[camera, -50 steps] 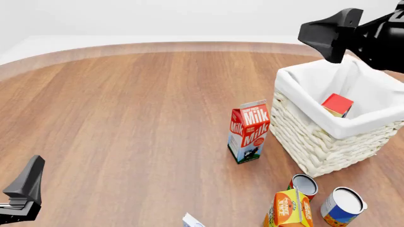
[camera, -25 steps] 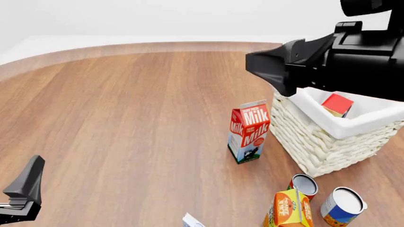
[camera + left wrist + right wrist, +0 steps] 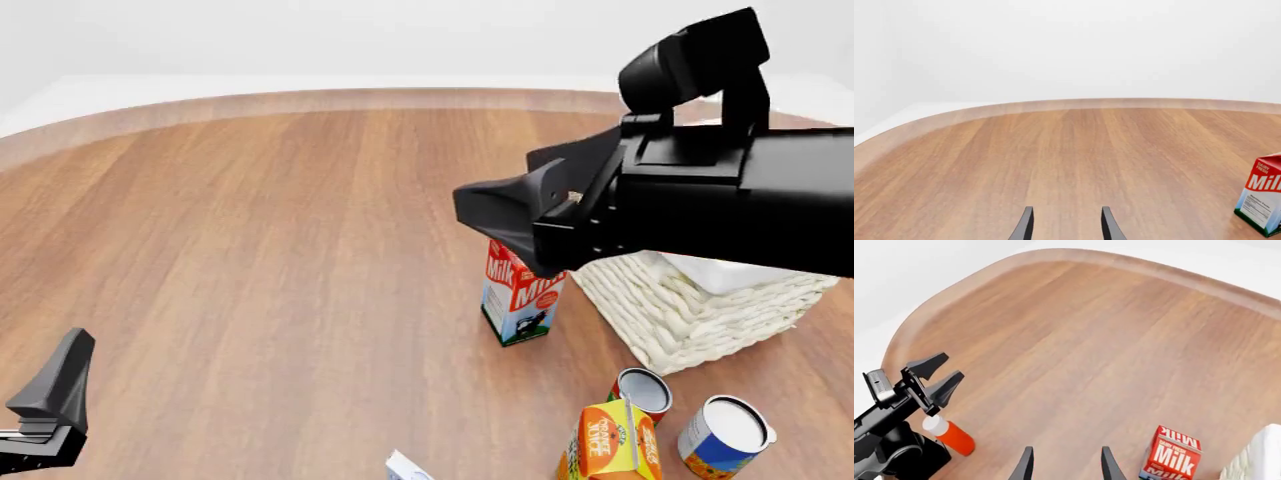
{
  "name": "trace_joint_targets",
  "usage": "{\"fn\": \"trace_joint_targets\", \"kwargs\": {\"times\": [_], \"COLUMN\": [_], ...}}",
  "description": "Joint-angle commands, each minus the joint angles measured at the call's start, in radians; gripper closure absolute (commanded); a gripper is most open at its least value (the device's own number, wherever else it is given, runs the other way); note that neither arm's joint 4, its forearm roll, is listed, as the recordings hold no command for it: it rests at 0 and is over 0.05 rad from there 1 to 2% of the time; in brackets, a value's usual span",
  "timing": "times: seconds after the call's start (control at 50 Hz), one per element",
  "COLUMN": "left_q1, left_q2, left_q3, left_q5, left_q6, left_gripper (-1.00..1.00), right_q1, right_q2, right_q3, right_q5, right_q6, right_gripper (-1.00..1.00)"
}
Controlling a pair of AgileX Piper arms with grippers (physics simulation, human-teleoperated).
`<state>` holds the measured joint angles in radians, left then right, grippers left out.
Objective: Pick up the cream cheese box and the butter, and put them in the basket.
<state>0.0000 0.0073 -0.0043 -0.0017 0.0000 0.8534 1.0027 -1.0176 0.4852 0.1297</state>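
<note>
Progress: neither task item can be confirmed in the basket (image 3: 694, 310) from these views, so as I judge it, at least the cream cheese pick is still to do.
Cream cheese box (image 3: 407, 466): nearest of all, down at 6 o'clock on the near table edge in the front view. Only a pale corner peeks in. It's on the table, untouched, well apart from both arms.
Juice carton (image 3: 610, 442): upright at about 3 o'clock from the box, closed top, not our target.
Two cans (image 3: 722, 435): beside the juice at its 2 and 3 o'clock, standing upright. Contents can't be told.
Left gripper (image 3: 1064, 210): low at 8 o'clock, fingers spread, nothing between them, hanging over bare wood.
Bottle (image 3: 951, 432): a red one with a white cap, standing by the left arm's base, seen only from the right wrist.
Milk carton (image 3: 523, 300): mid-table, upright, sealed, just beside the basket's 9 o'clock wall.
Basket: at 3 o'clock. Only the woven wall shows, because the right arm blocks the inside completely.
Butter: not visible anywhere right now. Whether it sits inside the basket, I cannot tell.
Right gripper (image 3: 1066, 450): up high, over the milk carton, fingers spread and empty, pointing toward 9 o'clock.
Left to do: get that cream cheese box and drop it in.
</note>
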Motion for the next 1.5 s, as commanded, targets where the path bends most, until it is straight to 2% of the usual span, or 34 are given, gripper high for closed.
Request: {"fn": "trace_joint_targets", "kwargs": {"times": [0.02, 0.52, 0.88, 1.08, 1.18, 1.5], "left_q1": [0.000, 0.000, 0.000, 0.000, 0.000, 0.000], "left_q2": [0.000, 0.000, 0.000, 0.000, 0.000, 0.000], "left_q3": [0.000, 0.000, 0.000, 0.000, 0.000, 0.000], "left_q5": [0.000, 0.000, 0.000, 0.000, 0.000, 0.000], "left_q6": [0.000, 0.000, 0.000, 0.000, 0.000, 0.000], "left_gripper": [-1.00, -1.00, -1.00, -1.00, -1.00, -1.00], "right_q1": [0.043, 0.105, 0.120, 0.149, 0.153, 0.153], "right_q2": [0.034, 0.131, 0.183, 0.272, 0.291, 0.332], "right_q3": [0.021, 0.093, 0.144, 0.132, 0.101, 0.112], "right_q5": [-0.013, -0.095, -0.135, -0.130, -0.098, -0.092], "right_q6": [0.001, 0.038, 0.060, 0.017, -0.011, -0.026], "right_gripper": [-1.00, -1.00, -1.00, -1.00, -1.00, -1.00]}}
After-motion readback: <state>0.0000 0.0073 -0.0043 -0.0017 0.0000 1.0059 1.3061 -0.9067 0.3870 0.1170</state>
